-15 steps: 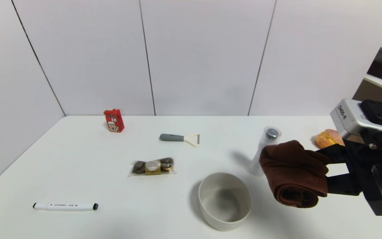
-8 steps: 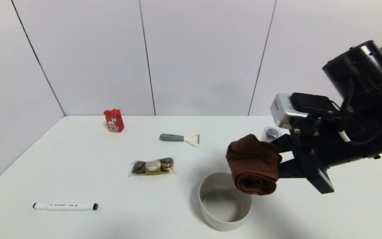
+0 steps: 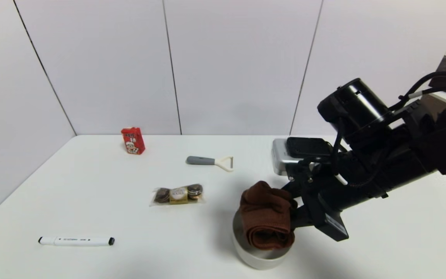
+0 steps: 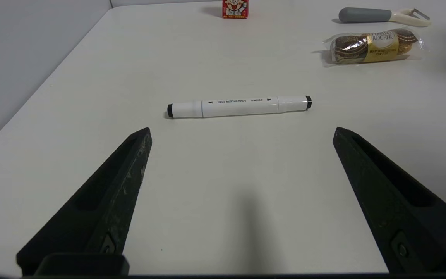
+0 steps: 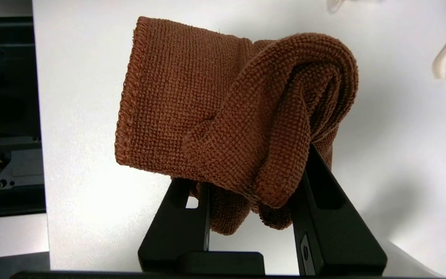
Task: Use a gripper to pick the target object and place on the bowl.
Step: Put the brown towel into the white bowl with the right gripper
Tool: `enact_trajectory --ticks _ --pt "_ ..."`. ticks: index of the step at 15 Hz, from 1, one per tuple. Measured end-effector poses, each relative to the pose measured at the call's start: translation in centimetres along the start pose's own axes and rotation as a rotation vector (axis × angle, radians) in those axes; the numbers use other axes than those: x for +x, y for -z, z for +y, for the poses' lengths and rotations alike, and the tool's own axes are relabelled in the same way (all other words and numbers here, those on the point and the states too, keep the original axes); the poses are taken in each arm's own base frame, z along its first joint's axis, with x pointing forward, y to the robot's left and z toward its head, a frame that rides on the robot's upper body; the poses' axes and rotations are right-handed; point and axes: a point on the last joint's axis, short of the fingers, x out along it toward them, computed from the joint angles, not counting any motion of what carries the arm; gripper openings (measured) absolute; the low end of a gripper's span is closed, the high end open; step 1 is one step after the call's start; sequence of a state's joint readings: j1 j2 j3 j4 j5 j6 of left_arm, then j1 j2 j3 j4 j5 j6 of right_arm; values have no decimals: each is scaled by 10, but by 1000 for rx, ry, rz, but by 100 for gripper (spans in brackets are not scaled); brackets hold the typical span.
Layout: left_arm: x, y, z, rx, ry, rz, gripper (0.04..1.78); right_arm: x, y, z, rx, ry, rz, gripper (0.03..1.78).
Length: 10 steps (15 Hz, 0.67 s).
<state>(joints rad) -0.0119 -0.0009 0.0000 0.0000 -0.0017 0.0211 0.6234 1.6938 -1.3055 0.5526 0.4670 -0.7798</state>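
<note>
Here we see the right claw (image 3: 293, 211) clamped on the brown towel (image 3: 266, 221), its two black fingers (image 5: 323, 201) pinching the thick folds between them. The towel hangs off the claw's tips, directly over the off-white bowl (image 3: 259, 260), with its lower folds at or inside the rim; we cannot tell whether it touches. The left claw (image 4: 242, 135) is spread wide with nothing in it, low above the worktop (image 4: 223, 162), with the white marker (image 4: 239, 106) just beyond its tips.
</note>
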Motion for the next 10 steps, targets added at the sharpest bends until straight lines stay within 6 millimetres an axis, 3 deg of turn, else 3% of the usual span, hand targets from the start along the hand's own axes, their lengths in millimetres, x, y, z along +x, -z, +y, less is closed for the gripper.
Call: enact_trajectory --ticks 10 --pt "0 0 0 1 0 0 169 33 15 -11 53 -42 95 58"
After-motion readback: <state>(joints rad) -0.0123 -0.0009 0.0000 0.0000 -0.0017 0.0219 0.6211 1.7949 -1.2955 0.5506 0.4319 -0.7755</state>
